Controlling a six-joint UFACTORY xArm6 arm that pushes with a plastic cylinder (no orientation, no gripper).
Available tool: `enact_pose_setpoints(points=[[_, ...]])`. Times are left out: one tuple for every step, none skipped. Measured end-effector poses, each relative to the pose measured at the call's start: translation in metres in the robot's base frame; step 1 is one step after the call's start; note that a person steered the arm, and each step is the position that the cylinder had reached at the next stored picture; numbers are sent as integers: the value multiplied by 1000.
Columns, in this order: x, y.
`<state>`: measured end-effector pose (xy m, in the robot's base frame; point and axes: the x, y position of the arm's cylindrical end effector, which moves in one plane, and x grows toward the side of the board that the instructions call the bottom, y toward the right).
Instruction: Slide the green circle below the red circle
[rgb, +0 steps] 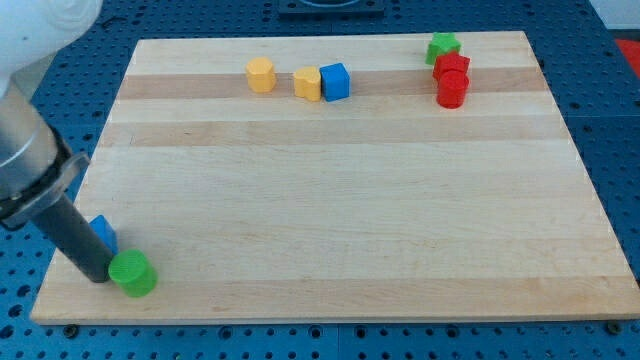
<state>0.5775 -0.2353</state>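
The green circle (132, 273) lies near the board's bottom left corner. My tip (97, 277) rests on the board just left of it, touching or nearly touching its left side. The red circle (452, 89) sits far away at the view's top right, directly below another red block (451, 67) of unclear shape. A blue block (103, 233) sits just behind the rod, partly hidden by it.
A green star (443, 46) sits above the red blocks at the top right. A yellow block (260, 74), another yellow block (307, 84) and a blue cube (336, 81) stand along the top. The wooden board (330, 200) ends close below the green circle.
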Motion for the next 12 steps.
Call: enact_pose_setpoints(points=[[0,0],[0,0],[0,10],[23,-4],[26,2],[10,38],[10,62],[8,81],[7,111],[-2,145],[-38,162],[-52,177]])
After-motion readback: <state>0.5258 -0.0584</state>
